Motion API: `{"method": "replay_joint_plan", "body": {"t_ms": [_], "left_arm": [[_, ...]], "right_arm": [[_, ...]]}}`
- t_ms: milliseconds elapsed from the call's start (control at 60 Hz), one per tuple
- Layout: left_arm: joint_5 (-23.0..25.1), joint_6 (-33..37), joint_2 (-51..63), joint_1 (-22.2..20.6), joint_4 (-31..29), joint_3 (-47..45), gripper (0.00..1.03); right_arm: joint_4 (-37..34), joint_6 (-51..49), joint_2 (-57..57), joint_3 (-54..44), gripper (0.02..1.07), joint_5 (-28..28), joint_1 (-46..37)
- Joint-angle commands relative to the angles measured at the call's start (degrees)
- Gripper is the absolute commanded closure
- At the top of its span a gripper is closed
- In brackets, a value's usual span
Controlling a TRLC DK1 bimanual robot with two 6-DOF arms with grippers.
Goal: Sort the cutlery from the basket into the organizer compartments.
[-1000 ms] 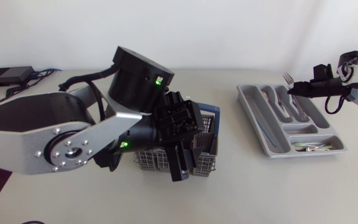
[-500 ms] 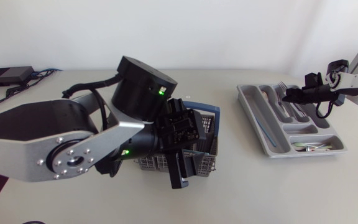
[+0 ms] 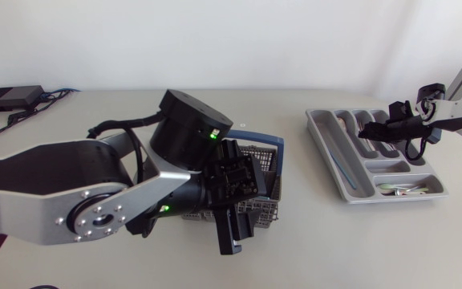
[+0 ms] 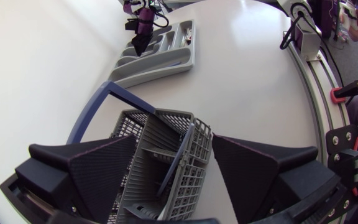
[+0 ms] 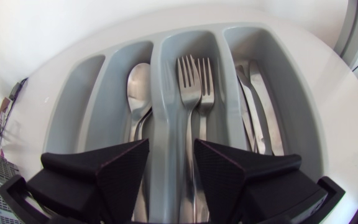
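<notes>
1. Hovering in the lower middle of the head view, the left gripper [image 3: 235, 213] hangs over the grey mesh basket [image 3: 257, 210], fingers spread wide and grasping nothing.
2. Seen from the left wrist, the left gripper [image 4: 174, 142] straddles the basket [image 4: 157, 143], one finger on each side; whether they touch its walls cannot be told.
3. A slim dark utensil [image 4: 178, 158] leans slanted inside the basket, and a blue handle [image 4: 98, 107] arches off the basket's far side.
4. At the upper right of the head view, the right gripper [image 3: 369, 128] sits over the grey organizer [image 3: 327, 154], released and empty.
5. Under the right gripper [image 5: 171, 149], its parted fingers flank a divider: spoons [image 5: 138, 84] lie in the compartment on one side, two forks [image 5: 192, 81] on the other, and knives [image 5: 255, 99] in the one beyond the forks.
6. The organizer [image 5: 73, 106] lies flat on the table.
</notes>
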Motion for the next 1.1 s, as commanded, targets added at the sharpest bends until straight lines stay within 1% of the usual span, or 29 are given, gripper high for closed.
{"method": "replay_joint_plan", "body": {"t_ms": [0,83,217,233,317,383,533,600,700,800,1083], "left_arm": [[0.09,1.24,1.45,-0.58,0.98,-1.58,0.19],[0.0,1.16,2.07,-0.85,1.33,-1.49,0.19],[-0.7,1.6,3.3,-1.99,2.13,-1.76,0.22],[-1.4,1.95,3.47,-2.34,2.56,-1.93,0.24],[-2.98,2.91,4.35,-3.13,4.5,-2.81,0.29],[-4.57,3.62,5.67,-3.39,6.26,-3.07,0.36],[-5.8,4.06,7.6,-3.22,8.37,-2.9,0.46],[-5.88,4.06,7.78,-3.04,9.16,-2.63,0.5],[-6.06,4.06,8.66,-2.69,10.74,-2.37,0.6],[-6.06,4.14,9.18,-2.52,12.06,-2.37,0.66],[-6.06,4.06,9.71,-2.25,13.2,-2.9,0.87]], "right_arm": [[2.02,-1.02,-4.95,-4.18,0.37,0.74,0.46],[3.42,-1.37,-8.29,-7.43,0.32,1.53,0.54],[5.18,-2.34,-14.45,-13.32,0.32,2.06,0.9],[5.53,-2.78,-16.2,-14.99,0.32,2.06,0.98],[6.85,-3.66,-20.33,-19.21,0.32,2.15,1.78],[7.99,-4.36,-24.11,-23.16,0.31,2.23,2.48],[9.49,-5.68,-32.46,-30.98,0.3,2.41,4.68],[9.75,-6.12,-36.07,-34.15,0.3,2.67,5.73],[9.75,-6.47,-41.08,-38.19,0.3,2.59,7.49],[9.75,-6.56,-44.86,-41.44,0.3,2.67,8.98],[9.75,-7.17,-52.33,-47.33,0.3,3.46,11.97]]}}
